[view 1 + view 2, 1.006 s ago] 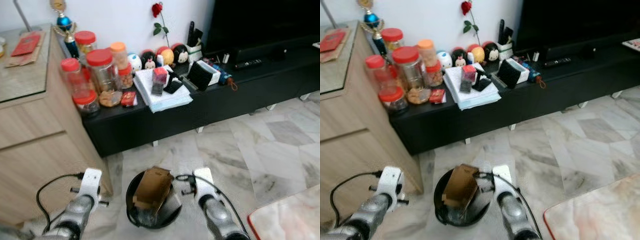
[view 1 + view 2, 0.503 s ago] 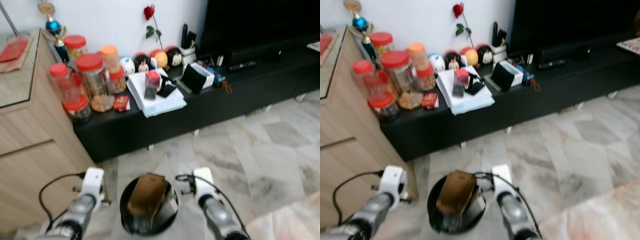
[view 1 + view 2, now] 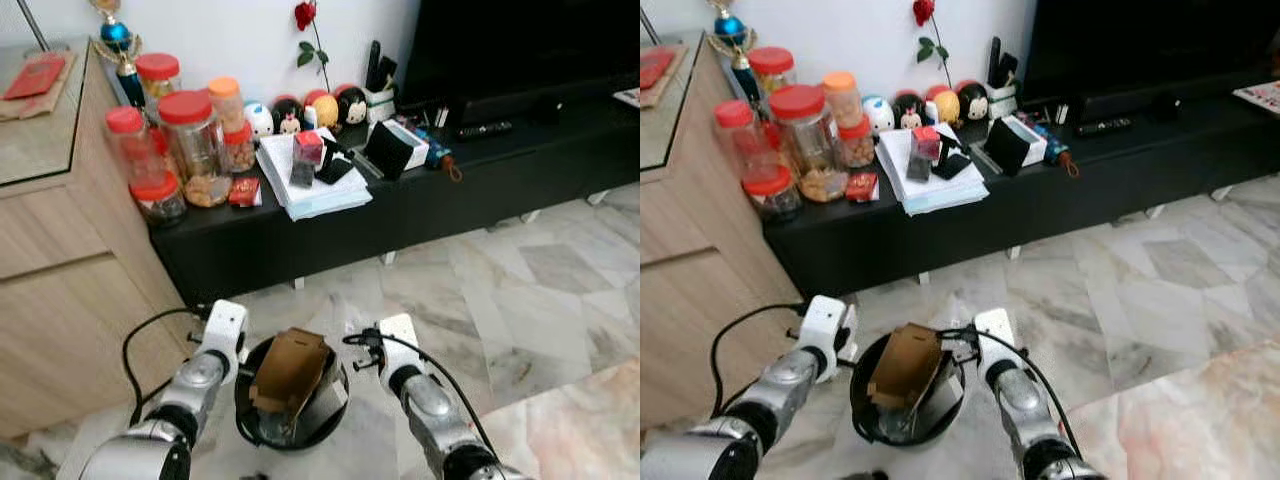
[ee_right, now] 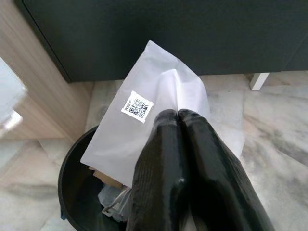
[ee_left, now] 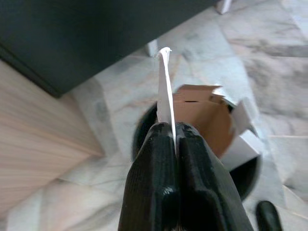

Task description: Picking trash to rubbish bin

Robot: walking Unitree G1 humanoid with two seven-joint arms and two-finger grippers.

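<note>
A black round rubbish bin (image 3: 241, 402) stands on the marble floor just in front of me, with a brown cardboard box (image 3: 290, 372) sticking up out of it. My left gripper (image 5: 173, 129) is shut on a thin white sheet (image 5: 165, 86), seen edge-on, beside the bin's left rim (image 5: 143, 129). My right gripper (image 4: 178, 113) is shut on a white mailer bag (image 4: 149, 120) with a QR label, which hangs over the bin's right rim (image 4: 72, 183). In the eye views both wrists, left (image 3: 222, 330) and right (image 3: 398, 335), flank the bin.
A low black TV stand (image 3: 300, 240) behind the bin carries red-lidded jars (image 3: 187, 140), figurines, a paper stack (image 3: 310, 185) and a remote. A wooden cabinet (image 3: 60, 290) stands close on the left. A pale rug (image 3: 590, 430) lies at lower right.
The camera has shifted. My left arm has come in from the left to the bin's rim. The right arm stays beside the bin, and the box stays in it.
</note>
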